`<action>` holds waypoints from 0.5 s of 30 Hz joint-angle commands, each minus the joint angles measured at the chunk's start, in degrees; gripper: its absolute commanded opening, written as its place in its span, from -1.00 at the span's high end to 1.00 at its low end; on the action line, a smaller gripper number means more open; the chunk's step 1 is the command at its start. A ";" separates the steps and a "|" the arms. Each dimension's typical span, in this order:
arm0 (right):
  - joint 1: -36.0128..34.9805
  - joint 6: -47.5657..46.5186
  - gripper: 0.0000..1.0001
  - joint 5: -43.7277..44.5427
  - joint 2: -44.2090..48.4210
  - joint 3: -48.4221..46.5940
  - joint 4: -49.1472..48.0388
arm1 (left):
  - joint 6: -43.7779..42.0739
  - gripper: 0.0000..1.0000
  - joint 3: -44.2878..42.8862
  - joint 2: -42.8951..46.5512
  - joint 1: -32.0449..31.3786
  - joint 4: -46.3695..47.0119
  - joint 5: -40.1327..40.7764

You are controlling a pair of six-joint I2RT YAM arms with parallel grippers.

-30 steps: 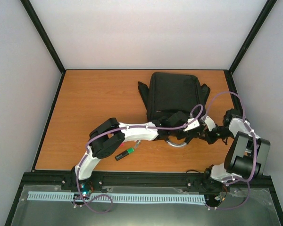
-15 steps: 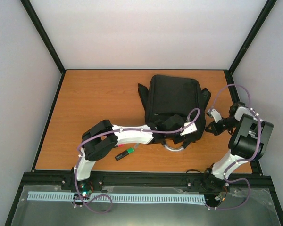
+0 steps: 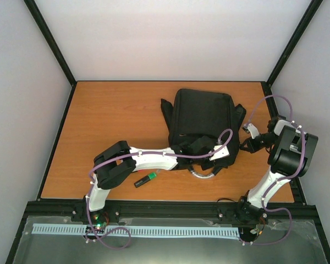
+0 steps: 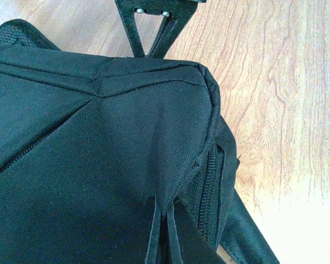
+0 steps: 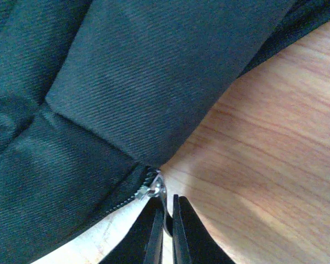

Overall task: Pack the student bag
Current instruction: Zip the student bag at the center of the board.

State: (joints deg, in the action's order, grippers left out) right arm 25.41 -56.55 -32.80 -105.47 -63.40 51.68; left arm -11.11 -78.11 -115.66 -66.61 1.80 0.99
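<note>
The student bag (image 3: 202, 116), a black fabric backpack, lies flat on the wooden table right of centre. Its grey loop handle (image 3: 203, 172) points toward the arms. My left gripper (image 3: 225, 157) reaches across to the bag's near right corner. In the left wrist view that gripper (image 4: 165, 208) is shut, pinching a fold of the bag's fabric (image 4: 126, 143) beside a zip track (image 4: 212, 181). My right gripper (image 3: 246, 145) is at the bag's right side. In the right wrist view this gripper (image 5: 165, 208) is just opening around the metal zipper pull (image 5: 163, 193) at the bag's edge.
A dark marker with a green end (image 3: 146, 179) lies on the table under the left forearm, near the front edge. Black frame posts and white walls enclose the table. The bag's straps (image 3: 166, 107) stick out at both sides.
The right arm has swung up and to the right, carrying its gripper along the bag's right side. The left arm's elbow has dropped back to the left; its gripper stays on the bag.
</note>
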 commanded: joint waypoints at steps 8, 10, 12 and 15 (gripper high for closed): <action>0.52 0.19 0.46 -1.83 8.32 0.94 -0.62 | 4.19 0.13 -5.50 2.70 -1.77 -7.48 0.21; 0.52 0.11 0.28 -2.03 11.95 1.46 0.83 | 6.22 -0.24 -5.35 3.67 -1.78 -7.38 -0.02; 0.56 0.07 0.07 -2.45 15.76 1.99 2.27 | 8.92 -0.98 -5.53 5.15 -1.78 -7.75 -0.25; 0.52 0.11 -0.14 -2.91 21.17 1.86 4.56 | 12.77 -1.00 -5.83 7.38 -1.77 -9.42 1.12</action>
State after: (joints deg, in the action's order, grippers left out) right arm 25.52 -55.92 -33.85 -90.32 -61.93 52.47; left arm -4.40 -81.08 -113.23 -67.90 -5.26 1.21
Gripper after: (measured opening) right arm 0.525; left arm 0.985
